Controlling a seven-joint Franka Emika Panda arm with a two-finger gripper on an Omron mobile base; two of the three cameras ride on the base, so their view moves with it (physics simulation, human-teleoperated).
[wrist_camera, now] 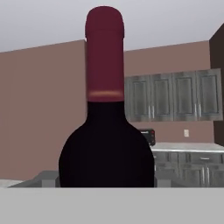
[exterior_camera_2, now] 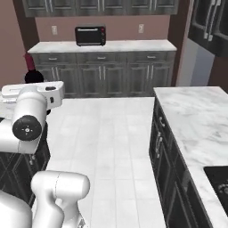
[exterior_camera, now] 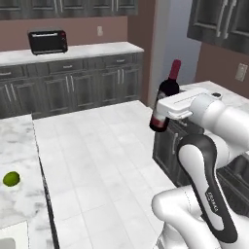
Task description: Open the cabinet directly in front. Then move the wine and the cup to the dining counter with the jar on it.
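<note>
Between the jaws of the gripper (exterior_camera: 163, 114) stands the wine (exterior_camera: 165, 95), clamped around its dark body and carried in the air above the white tiled floor (exterior_camera: 97, 160), beside a dark lower cabinet run under a marble wall counter (exterior_camera: 228, 97). Off to the left lies a lime (exterior_camera: 11, 178) on the dining counter (exterior_camera: 19, 146), and a black toaster oven (exterior_camera: 47, 42) sits on the far counter, with nothing close around the bottle. Its long axis runs nearly upright, red foil neck at the top and leaning slightly away from the hand.

Dark wine (exterior_camera: 165, 97) w/ red foil neck; green lime (exterior_camera: 11, 178).
</note>
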